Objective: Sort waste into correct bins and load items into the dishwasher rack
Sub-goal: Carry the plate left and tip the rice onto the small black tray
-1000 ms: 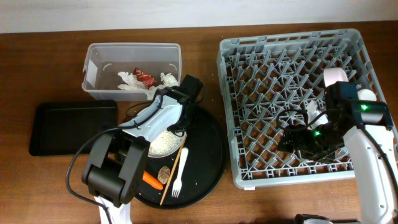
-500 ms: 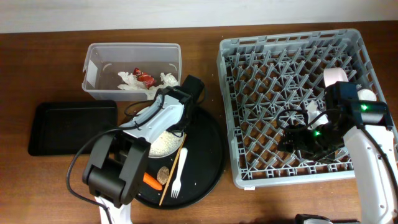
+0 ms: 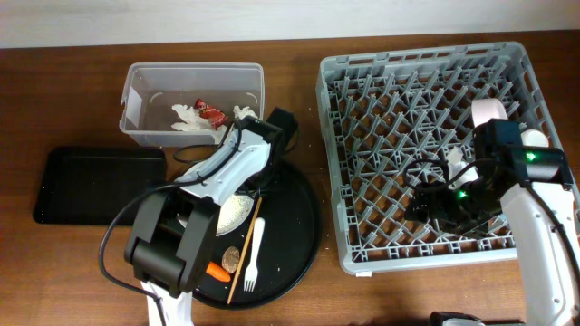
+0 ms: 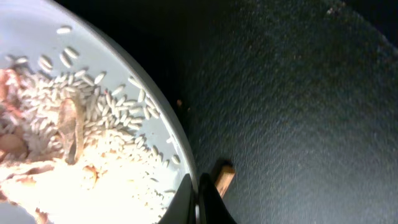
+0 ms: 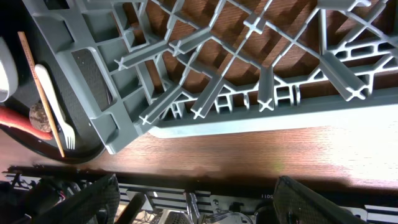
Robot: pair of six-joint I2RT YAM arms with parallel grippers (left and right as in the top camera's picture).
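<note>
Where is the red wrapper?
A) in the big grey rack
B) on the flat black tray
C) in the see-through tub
C: the red wrapper lies inside the clear tub, beside the crumpled white tissues.

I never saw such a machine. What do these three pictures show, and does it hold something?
Two robot arms work at a table. One picture is from above; the other two come from a camera on each wrist. On the table stand a grey rack, a clear tub, a flat black tray and a round black tray with a fork and a carrot. The left tool pinches the rim of the white plate. The right tool is open, empty, over the rack.
</note>
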